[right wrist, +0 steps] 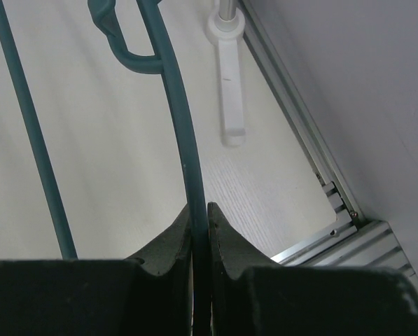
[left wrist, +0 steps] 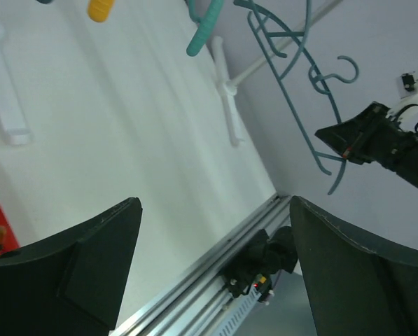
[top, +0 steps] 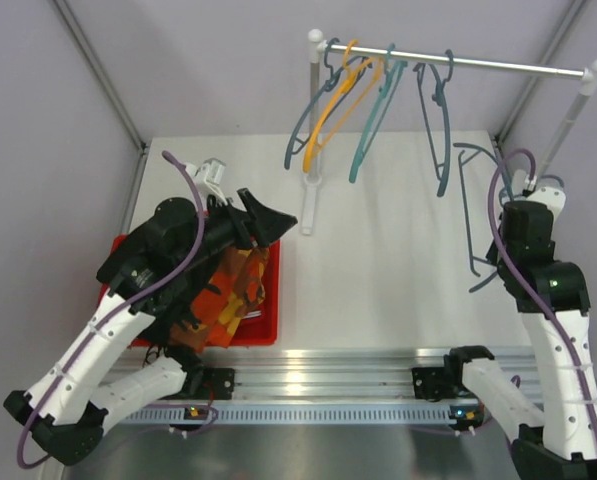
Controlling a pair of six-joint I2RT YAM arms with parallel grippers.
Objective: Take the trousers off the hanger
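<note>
White table point(top: 378, 290), grey walls point(top: 208, 70) | right gripper point(right wrist: 199, 213) clamps hanger point(right wrist: 184, 140) | trousers point(top: 240, 290) in bin point(top: 274, 300)

White table point(top: 378, 290), red bin point(top: 274, 300), rack foot point(top: 307, 207)

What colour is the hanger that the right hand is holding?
Dark teal. The hanger shows best in the right wrist view, pinched in the right hand.

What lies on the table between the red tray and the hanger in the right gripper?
In the top view, only bare white table lies between the red tray and the hanger; the rack's foot stands further back.
</note>
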